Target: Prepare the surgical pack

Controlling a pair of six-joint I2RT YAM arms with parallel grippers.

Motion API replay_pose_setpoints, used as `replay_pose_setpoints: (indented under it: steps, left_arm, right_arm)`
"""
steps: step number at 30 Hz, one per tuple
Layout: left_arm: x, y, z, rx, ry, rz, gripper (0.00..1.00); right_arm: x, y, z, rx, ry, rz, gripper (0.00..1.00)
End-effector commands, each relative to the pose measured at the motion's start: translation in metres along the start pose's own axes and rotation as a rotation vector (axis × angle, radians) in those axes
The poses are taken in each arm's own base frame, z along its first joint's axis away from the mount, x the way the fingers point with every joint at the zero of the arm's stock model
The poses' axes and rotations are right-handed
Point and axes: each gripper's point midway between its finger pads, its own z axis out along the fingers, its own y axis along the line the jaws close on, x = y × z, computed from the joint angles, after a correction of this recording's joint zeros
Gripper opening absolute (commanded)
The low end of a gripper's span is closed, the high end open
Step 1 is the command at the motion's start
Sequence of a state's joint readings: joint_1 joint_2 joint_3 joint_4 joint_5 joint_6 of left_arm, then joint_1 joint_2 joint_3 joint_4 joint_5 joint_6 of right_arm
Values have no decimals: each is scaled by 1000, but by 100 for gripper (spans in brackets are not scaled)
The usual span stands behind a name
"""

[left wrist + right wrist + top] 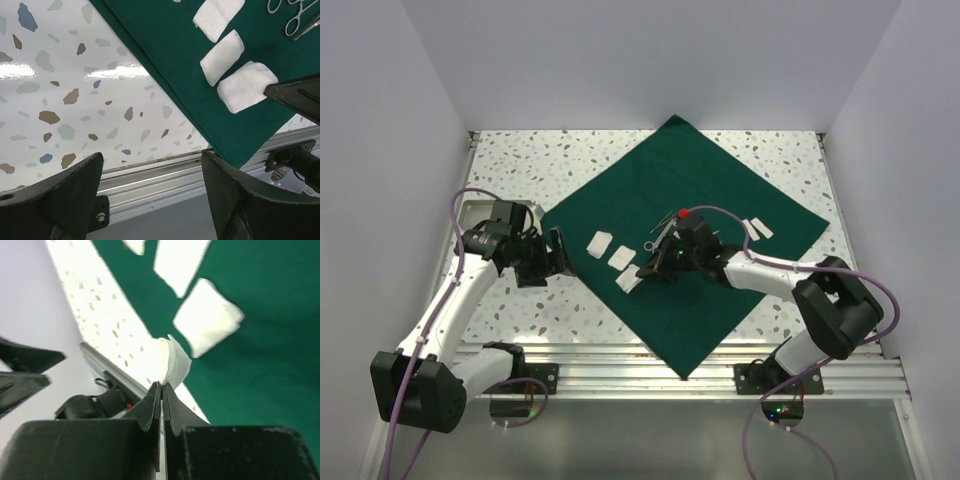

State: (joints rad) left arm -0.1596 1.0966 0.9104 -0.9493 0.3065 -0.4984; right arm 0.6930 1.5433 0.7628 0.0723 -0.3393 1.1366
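Pinching a gauze square by its edge, your right gripper is clamped on it over the drape. Left gripper: jaws apart, empty, farther from the remaining squares.

No readable text, label or number anywhere.

White walls, speckled tabletop, aluminium rail

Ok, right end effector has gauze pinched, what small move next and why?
Probably lower and release it beside the gauze squares lying on the green drape: the right end effector is shut on a gauze piece above them.
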Motion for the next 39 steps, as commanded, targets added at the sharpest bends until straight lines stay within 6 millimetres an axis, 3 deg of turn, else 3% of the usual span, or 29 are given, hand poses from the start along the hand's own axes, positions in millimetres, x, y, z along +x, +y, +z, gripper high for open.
replay_pose_setpoints:
  steps: [1,9,13,27,39]
  left_arm:
    - [-6,-9,-2,42,-40,8,83]
    - [-6,-8,-4,35,-43,8,83]
    - [-5,-8,-5,30,-41,11,83]
    - [-11,-8,-9,16,-43,29,83]
    - [-9,-7,-7,12,-37,33,83]
  right_arm:
    - [-4,32,-4,-88,14,-4,0]
    - [-14,48,17,-154,17,25,0]
    - [-18,43,33,-148,21,51,0]
    - [-31,59,46,-189,-2,47,0]
    - [-26,26,58,-126,-6,52,0]
